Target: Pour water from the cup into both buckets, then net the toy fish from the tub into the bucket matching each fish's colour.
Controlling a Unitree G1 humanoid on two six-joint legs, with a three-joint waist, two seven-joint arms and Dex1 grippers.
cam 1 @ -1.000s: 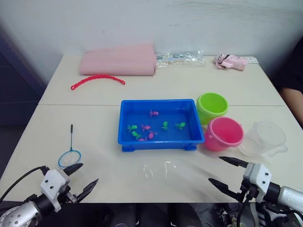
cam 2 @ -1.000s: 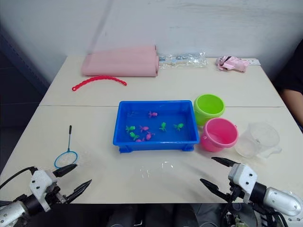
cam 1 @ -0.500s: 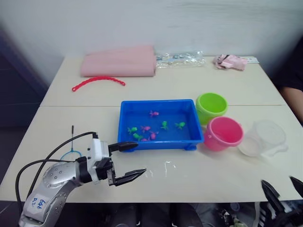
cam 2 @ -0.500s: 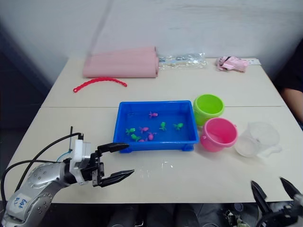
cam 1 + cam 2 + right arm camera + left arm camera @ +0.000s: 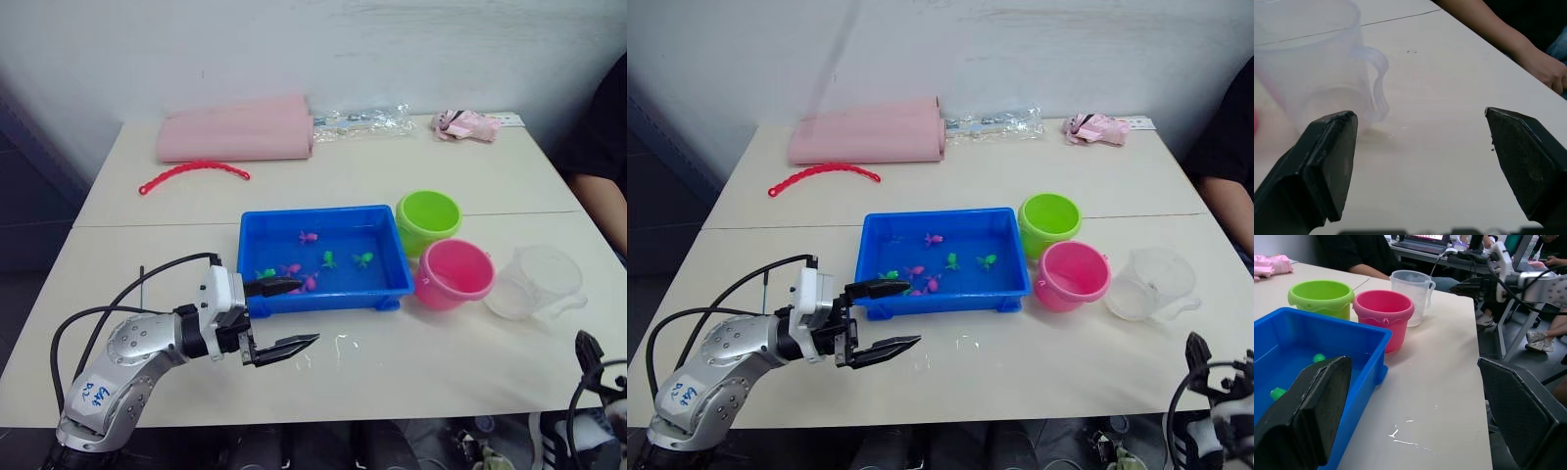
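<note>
A small white label with handwriting too small to read sits on the silver left arm. The left gripper (image 5: 282,315), fingers spread and empty, has moved closer to the shallow bright blue plastic tub (image 5: 318,294), one finger at its front rim. The right gripper (image 5: 1420,147), spread, faces the clear plastic measuring cup (image 5: 534,282) just right of the pink bucket.

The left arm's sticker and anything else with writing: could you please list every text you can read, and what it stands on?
The white sticker on the left arm: handwritten, two short lines, too blurred to read for certain.
The cup: no readable markings.
The laptop screen in the left wrist view: too small to read.
No other text can be read.
</note>
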